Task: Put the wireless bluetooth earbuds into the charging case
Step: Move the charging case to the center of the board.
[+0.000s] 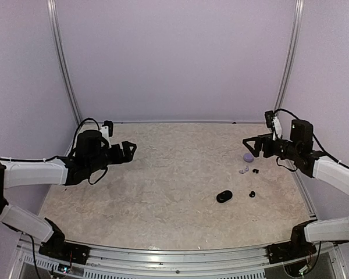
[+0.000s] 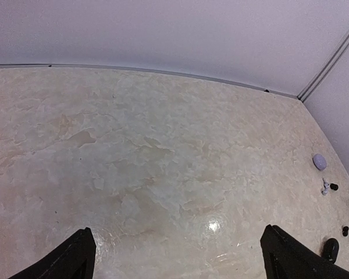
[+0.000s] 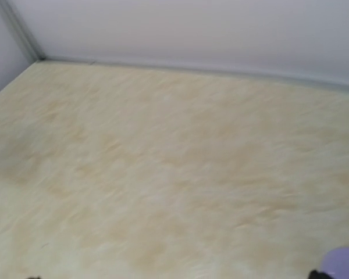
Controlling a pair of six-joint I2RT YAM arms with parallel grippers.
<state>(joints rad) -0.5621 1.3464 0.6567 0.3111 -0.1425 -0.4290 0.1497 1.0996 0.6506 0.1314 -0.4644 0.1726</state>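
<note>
The right gripper [image 1: 249, 145] and the left gripper [image 1: 130, 151] both hover with jaws spread wide, holding nothing. The right is nearer: the lavender case [image 1: 248, 157] lies just on its near side. Nearer again lie the lavender earbuds [image 1: 243, 170] and a black earbud [image 1: 256, 172] (too small to tell their long axes). Then come the second black earbud [image 1: 252, 194] and the black case [image 1: 224, 197]. The left gripper is well apart.

Inside a robotics lab test cell: a left arm [image 1: 35, 172] and a right arm [image 1: 337, 173], cables trailing, stand bolted to an aluminium frame [image 1: 180, 258] at a marble-patterned tabletop [image 1: 163, 197], enclosed by plain pale walls [image 1: 174, 58] with metal corner rails [image 1: 64, 64].
</note>
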